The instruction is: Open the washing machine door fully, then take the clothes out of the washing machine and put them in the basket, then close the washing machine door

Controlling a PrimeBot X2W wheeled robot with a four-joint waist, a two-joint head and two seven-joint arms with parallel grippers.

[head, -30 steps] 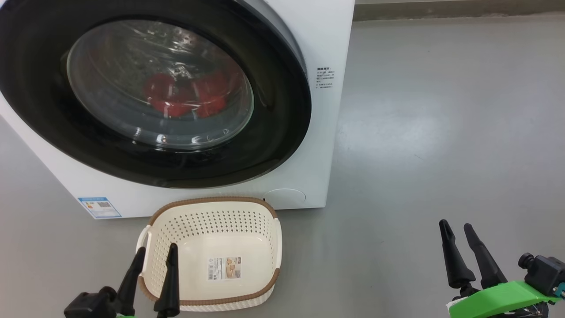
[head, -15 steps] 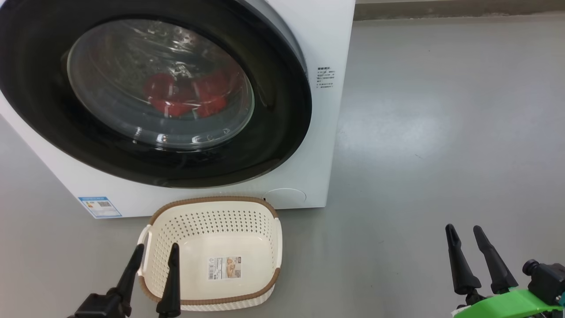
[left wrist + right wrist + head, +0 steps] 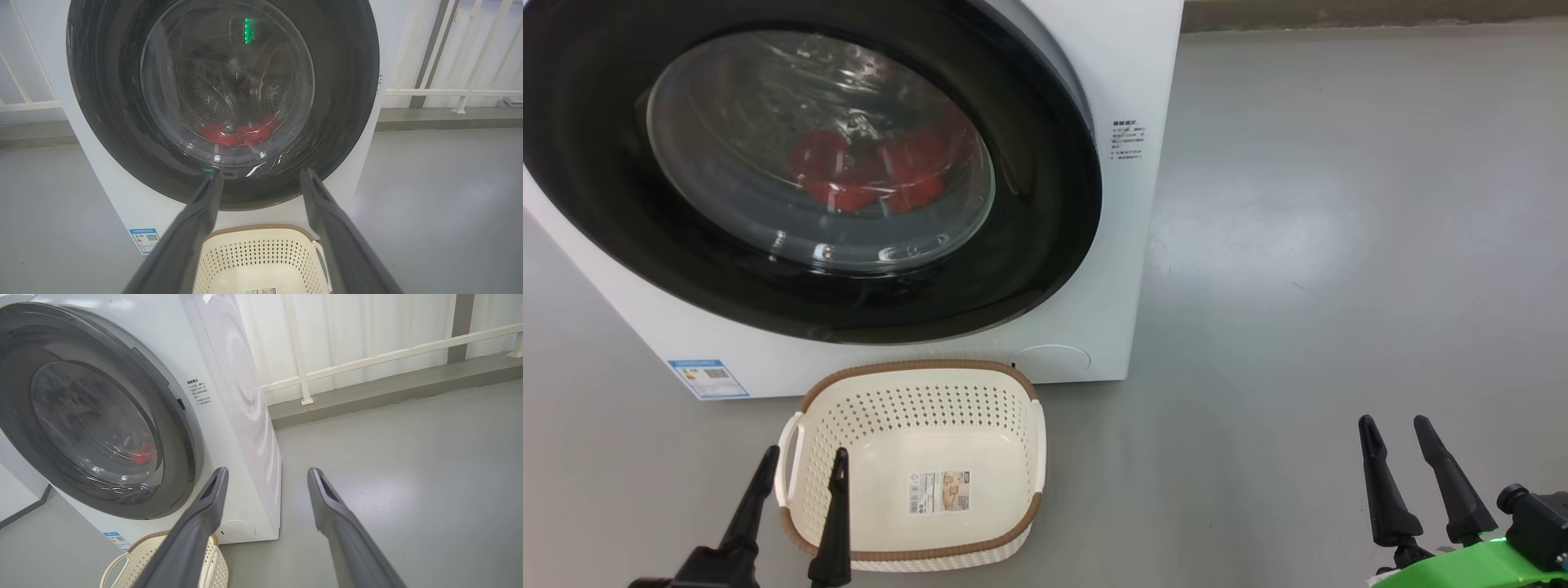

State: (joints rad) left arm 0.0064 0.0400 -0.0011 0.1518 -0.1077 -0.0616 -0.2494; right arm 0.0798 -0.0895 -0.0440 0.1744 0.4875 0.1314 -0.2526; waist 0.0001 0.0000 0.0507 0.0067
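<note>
Both my pincers are empty with their 2 fingers parted: my left gripper [image 3: 804,451] hangs low over the near left corner of the basket [image 3: 915,377], and my right gripper [image 3: 1393,421] hangs over bare floor [image 3: 1298,245], well apart from everything. The washing machine door [image 3: 800,163] looks shut, flush against the washing machine [image 3: 1131,73], and the clothes [image 3: 874,175] lie as a red heap at the bottom of the drum behind the glass, so I judge step 1 is not yet begun. The first risk is the door itself. Its wide black ring is glossy and rounded, and I cannot tell from here where the handle or hinge sits, so a finger hooked at the wrong edge would slide off or pull against the hinge. The basket stands on the floor just in front of the machine, beneath the door's lower rim. If I lift my left arm carelessly, a finger could catch the basket's brown rim and drag or tip it, since it looks light. If the door opens only partway, my arm reaching into the drum could knock it. The clothes are soft, and a shallow pinch could let 1 slip, or drape over the gasket and drop on the floor short of the basket.
</note>
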